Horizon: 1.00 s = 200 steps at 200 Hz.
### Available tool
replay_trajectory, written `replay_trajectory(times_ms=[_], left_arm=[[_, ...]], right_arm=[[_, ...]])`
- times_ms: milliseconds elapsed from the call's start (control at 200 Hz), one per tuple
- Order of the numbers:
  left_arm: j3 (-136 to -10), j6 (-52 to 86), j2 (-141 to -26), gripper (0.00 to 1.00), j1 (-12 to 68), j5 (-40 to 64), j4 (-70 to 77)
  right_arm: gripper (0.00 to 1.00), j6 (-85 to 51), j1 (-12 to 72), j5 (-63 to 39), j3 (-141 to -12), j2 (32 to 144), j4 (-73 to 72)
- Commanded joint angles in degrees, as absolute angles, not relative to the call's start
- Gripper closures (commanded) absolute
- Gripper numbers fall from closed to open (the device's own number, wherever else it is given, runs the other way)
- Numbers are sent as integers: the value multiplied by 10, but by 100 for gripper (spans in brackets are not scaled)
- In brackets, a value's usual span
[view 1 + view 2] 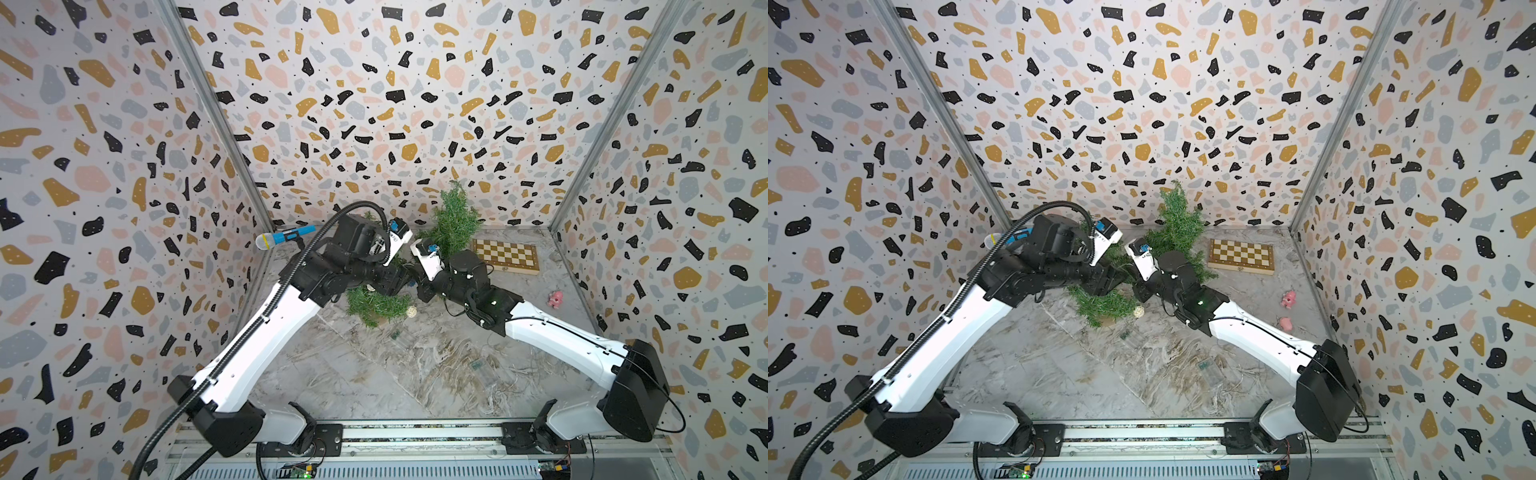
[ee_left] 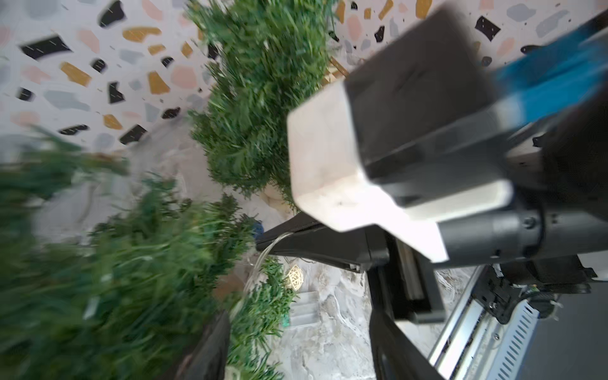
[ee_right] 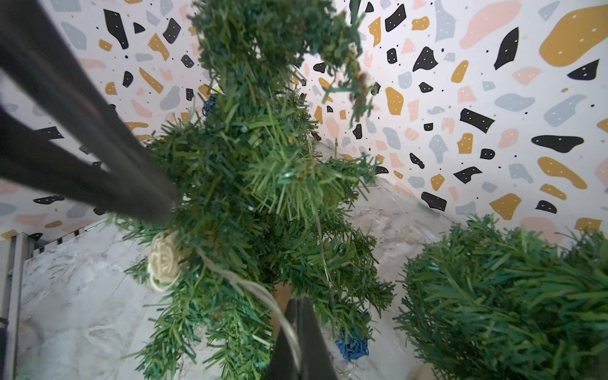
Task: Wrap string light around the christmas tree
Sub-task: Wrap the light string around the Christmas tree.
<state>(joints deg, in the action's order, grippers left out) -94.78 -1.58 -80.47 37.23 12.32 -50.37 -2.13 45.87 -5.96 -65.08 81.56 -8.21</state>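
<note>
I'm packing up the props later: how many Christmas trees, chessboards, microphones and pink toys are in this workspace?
Christmas trees: 2
chessboard: 1
microphone: 1
pink toys: 2
Total: 6

Both top views hang high at the near side, staring down toward the back wall (image 1: 395, 104), with the whole table (image 1: 374, 374) in frame, nearly identical. Left wrist camera: pressed close to the christmas tree (image 2: 148, 263), lower left, blurred. Right wrist camera: low, nearer yet, that same tree (image 3: 246, 181) filling centre frame.
</note>
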Motion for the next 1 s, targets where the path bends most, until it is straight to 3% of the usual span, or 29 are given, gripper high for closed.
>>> replay_trajectory(times_ms=[0,170,315,435,616,866,996], left_arm=[[-937,-33,-808,37,371,169,-484],[-916,-45,-817,46,372,172,-487],[-905,-52,-815,69,366,124,-485],[-921,-59,-810,61,360,61,-499],[-958,-55,-784,51,360,64,-506],[-927,-85,-800,51,360,115,-475],[-931,-86,-820,58,360,129,-465]], right_arm=[[95,-26,453,-92,-671,785,-85],[94,-26,451,-109,-669,773,-90],[94,-23,448,-104,-665,771,-89],[94,-13,448,-79,-661,779,-72],[94,-15,448,-80,-647,777,-77],[89,-1,448,-145,-636,760,-99],[88,3,448,-160,-618,741,-122]])
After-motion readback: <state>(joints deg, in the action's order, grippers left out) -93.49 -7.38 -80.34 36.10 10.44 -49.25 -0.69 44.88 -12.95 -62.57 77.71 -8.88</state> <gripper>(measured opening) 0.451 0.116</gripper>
